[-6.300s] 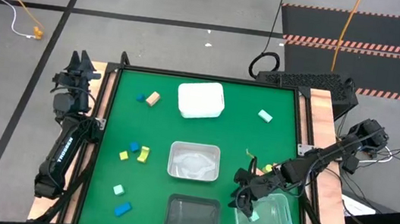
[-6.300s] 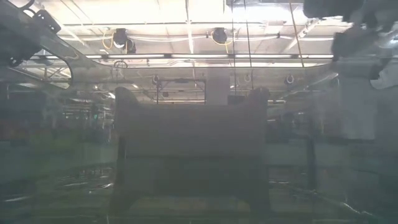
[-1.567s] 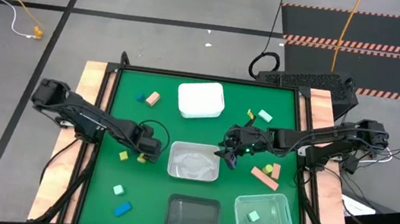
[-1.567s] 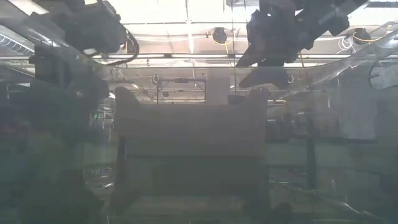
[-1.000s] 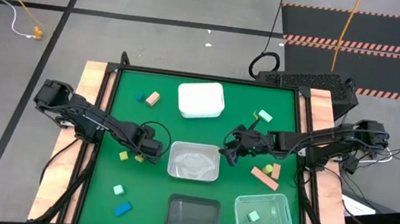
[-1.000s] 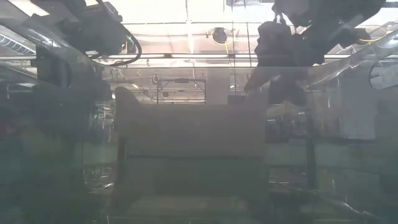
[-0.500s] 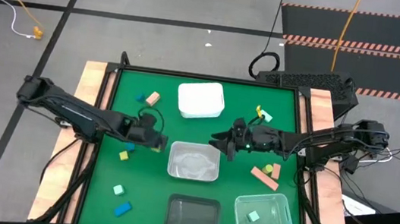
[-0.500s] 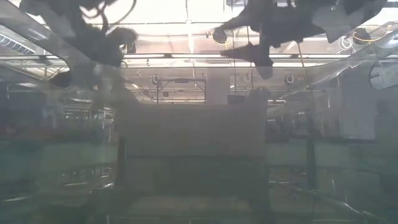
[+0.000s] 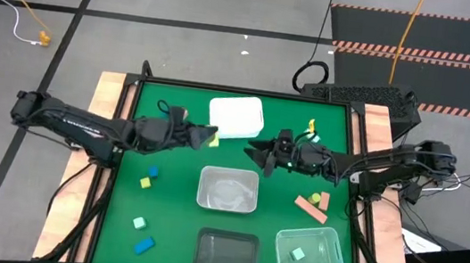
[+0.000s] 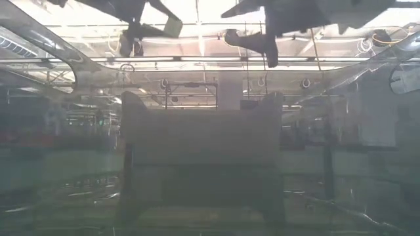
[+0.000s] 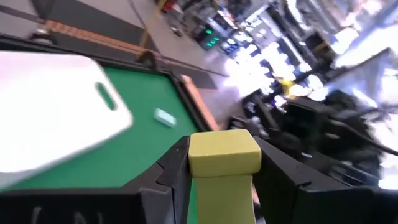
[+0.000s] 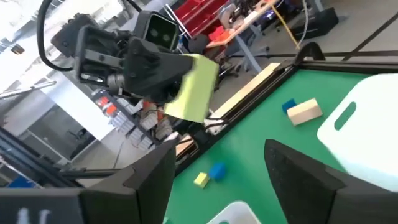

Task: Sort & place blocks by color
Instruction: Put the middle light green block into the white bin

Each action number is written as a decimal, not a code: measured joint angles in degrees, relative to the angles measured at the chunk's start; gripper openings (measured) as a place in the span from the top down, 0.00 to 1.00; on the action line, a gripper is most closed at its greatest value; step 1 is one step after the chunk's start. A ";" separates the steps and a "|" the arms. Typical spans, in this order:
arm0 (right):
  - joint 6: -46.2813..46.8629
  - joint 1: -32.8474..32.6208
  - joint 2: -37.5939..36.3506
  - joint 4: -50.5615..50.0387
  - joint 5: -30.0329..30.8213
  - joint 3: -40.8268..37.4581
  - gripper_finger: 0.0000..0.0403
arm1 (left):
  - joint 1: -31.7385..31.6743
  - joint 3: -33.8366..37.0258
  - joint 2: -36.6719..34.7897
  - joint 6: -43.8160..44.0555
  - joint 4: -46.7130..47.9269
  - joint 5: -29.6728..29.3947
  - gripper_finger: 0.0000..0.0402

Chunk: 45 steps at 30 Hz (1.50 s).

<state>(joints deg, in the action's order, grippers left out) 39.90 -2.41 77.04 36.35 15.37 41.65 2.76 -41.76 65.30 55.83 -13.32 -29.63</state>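
My left gripper (image 9: 201, 136) is raised over the table just left of the white tub (image 9: 237, 116) and is shut on a yellow block (image 11: 224, 149). My right gripper (image 9: 255, 148) hovers open, facing it across the gap, right of the same tub; its wrist view shows the yellow block (image 12: 193, 87) in the other arm's fingers. Loose on the green mat lie a blue cube (image 9: 154, 172), a yellow cube (image 9: 146, 182), a mint cube (image 9: 139, 223), a blue bar (image 9: 144, 245) and two salmon bars (image 9: 310, 205). A tan block (image 12: 305, 111) sits beside a blue one (image 12: 288, 106). My left gripper pinches the yellow block between its two fingers (image 11: 176, 163). The block's end face (image 11: 224, 144) sticks out past the fingertips. The fingers point roughly level toward the table's right. The block is lifted clear of the mat.
A clear tub (image 9: 228, 190) sits mid-table, a dark tub (image 9: 225, 252) at the near edge, and a clear tub (image 9: 311, 251) holding a mint block (image 9: 297, 253) at the near right. Another mint block (image 9: 311, 137) lies beside the right arm. Wooden rails (image 9: 112, 89) border the mat.
My left gripper has risen from the yellow blocks left of the centre tub, carrying one yellow block up and toward the far right, to beside the white tub. One yellow cube stayed on the mat. My right gripper has risen and moved toward the far left.
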 joint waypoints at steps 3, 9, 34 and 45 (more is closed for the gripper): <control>-0.12 1.00 1.61 -3.26 -0.08 3.67 0.37 | -3.06 0.03 -0.04 0.21 0.35 2.22 0.67; 2.02 3.92 6.07 -8.63 -0.12 10.10 0.31 | -7.38 0.03 -0.02 -0.05 1.48 5.98 0.67; 5.90 6.88 20.64 -10.46 -0.36 17.35 0.34 | -11.19 0.05 11.81 1.71 -1.98 13.35 0.67; 5.94 7.61 20.63 -10.19 -0.75 17.33 0.54 | -10.83 -0.59 14.73 2.65 -6.47 13.81 0.67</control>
<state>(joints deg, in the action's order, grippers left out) 45.84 5.19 97.67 26.17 14.62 58.98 -8.08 -42.36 80.03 58.48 -19.79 -15.81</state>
